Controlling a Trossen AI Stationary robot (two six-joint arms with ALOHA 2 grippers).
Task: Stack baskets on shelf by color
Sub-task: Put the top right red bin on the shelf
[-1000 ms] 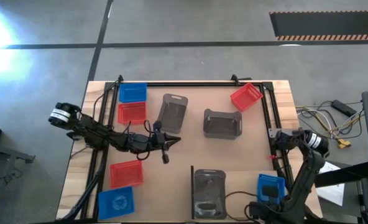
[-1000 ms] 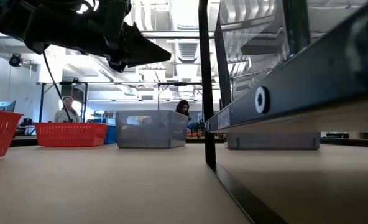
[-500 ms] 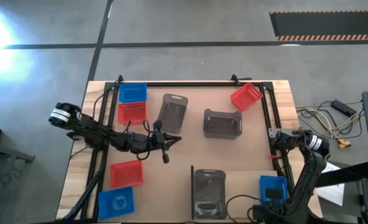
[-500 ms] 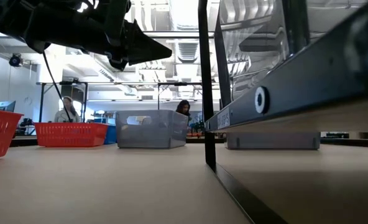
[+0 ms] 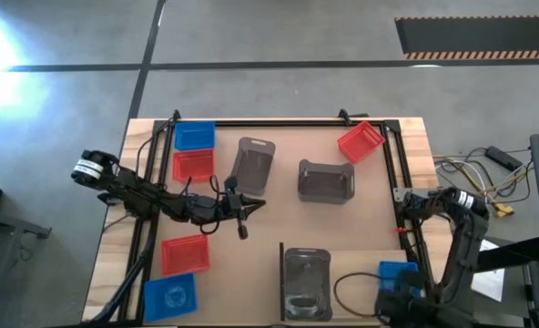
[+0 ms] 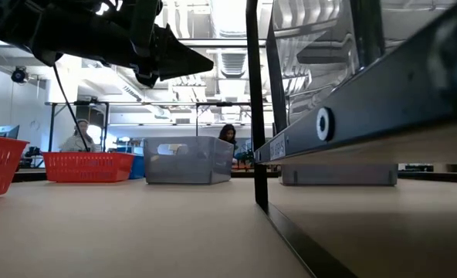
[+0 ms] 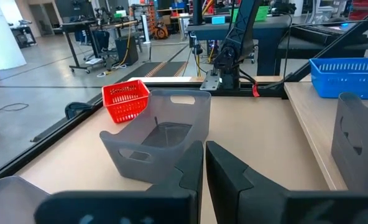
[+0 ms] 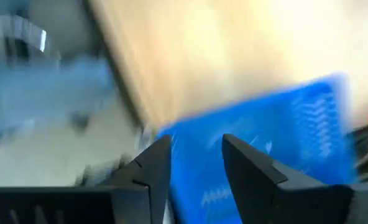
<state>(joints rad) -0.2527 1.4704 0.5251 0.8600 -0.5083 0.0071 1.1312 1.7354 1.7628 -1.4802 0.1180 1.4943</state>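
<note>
Two people stand beyond the pale wooden table.

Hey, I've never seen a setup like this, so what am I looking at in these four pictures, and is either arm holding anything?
It is a robot with two dark jointed arms at a pale wooden table. One camera looks straight down, one sits at table height, and one rides on each wrist. Small perforated plastic baskets lie scattered: red ones, blue ones and deeper smoky grey ones. The left gripper hangs over the table's middle, shut and empty; its wrist camera faces a grey basket. The right gripper is at the near right corner, open over a blue basket, which sits below its fingers; whether they touch it, I cannot tell.
</note>
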